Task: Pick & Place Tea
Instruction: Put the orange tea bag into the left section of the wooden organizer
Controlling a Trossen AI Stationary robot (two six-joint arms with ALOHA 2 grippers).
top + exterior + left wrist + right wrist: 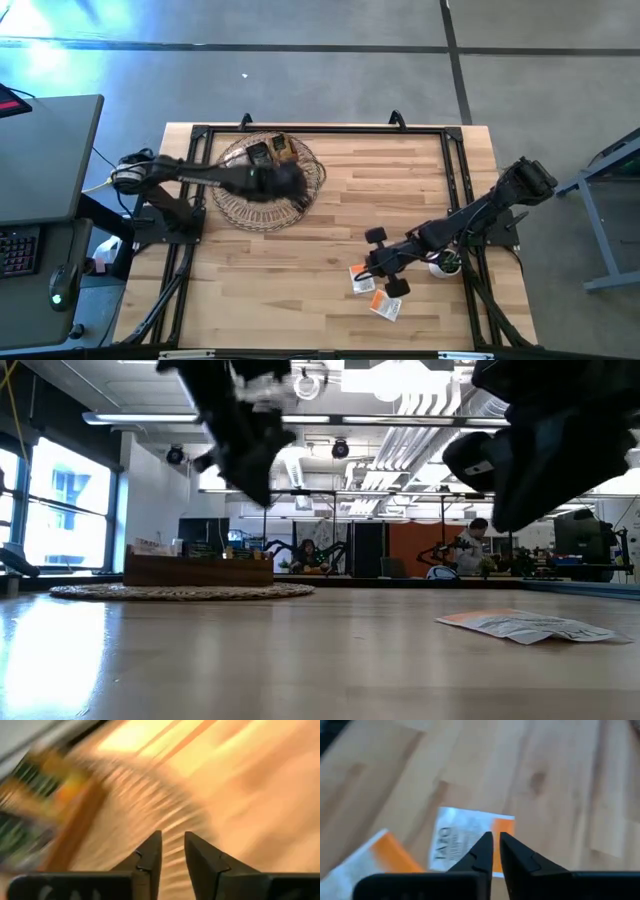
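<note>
The left gripper (290, 180) hangs over the round wicker mat (232, 208) where the wooden tea box (272, 150) sits at the far left of the table (330, 300); its fingers (150, 855) stand slightly apart with nothing between them. The right gripper (378, 262) hovers above the white-and-orange tea sachets (368, 284) lying loose on the near right of the table, jaws nearly together and empty, a sachet (465, 842) just beneath the tips. A small white plant pot (443, 266) stands beside that arm.
</note>
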